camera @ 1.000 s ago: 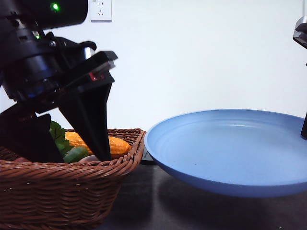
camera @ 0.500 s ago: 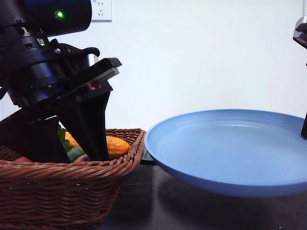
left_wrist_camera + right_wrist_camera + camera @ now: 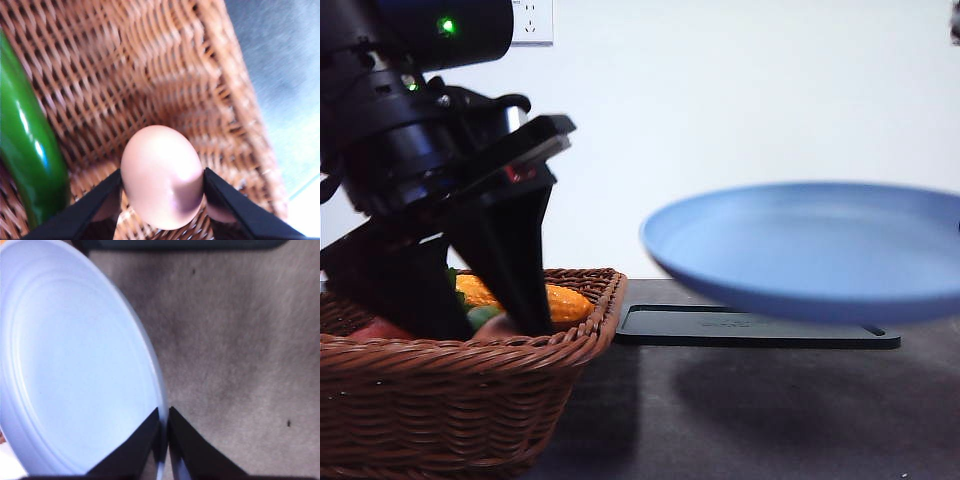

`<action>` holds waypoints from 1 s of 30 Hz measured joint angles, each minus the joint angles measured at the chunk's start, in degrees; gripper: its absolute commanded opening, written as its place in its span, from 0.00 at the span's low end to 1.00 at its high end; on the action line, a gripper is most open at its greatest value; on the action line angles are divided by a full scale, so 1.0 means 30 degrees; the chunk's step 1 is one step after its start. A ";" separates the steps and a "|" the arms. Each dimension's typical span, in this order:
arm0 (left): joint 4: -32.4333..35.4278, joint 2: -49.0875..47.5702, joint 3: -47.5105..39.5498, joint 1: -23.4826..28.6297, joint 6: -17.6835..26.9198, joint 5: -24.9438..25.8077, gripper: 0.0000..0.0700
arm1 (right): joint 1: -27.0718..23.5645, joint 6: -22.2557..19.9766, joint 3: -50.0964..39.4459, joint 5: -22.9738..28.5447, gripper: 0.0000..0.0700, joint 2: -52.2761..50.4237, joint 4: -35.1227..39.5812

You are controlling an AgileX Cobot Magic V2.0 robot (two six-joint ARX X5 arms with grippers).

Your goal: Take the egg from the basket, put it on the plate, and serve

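Note:
The pinkish-brown egg is pinched between the two black fingers of my left gripper, just above the floor of the brown wicker basket. In the front view my left gripper reaches down into the basket at the left. The light blue plate hangs in the air at the right, blurred, above the dark table. My right gripper is shut on the plate's rim, and the plate tilts away from it.
A long green vegetable lies beside the egg in the basket, and an orange vegetable rests against the basket's far rim. A flat black tray lies on the table behind and below the plate.
The plate has risen higher above the table and shifted slightly right, uncovering the black tray. The left gripper has stayed at about the same height inside the basket.

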 measured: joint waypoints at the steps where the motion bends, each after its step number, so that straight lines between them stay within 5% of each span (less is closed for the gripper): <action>1: -0.0190 -0.0158 0.0319 0.0005 0.0071 -0.0001 0.31 | -0.0028 -0.0038 0.0250 -0.0004 0.00 -0.0059 -0.0186; 15: -0.2384 -0.2750 0.6739 -0.0442 0.1277 -0.0217 0.31 | 0.0105 -0.0268 0.0963 -0.0274 0.00 0.0222 -0.0582; 30: -0.1796 0.0653 0.7002 -0.4435 0.2600 0.0239 0.31 | 0.2836 -0.0253 0.0963 -0.1163 0.00 0.1500 -0.0165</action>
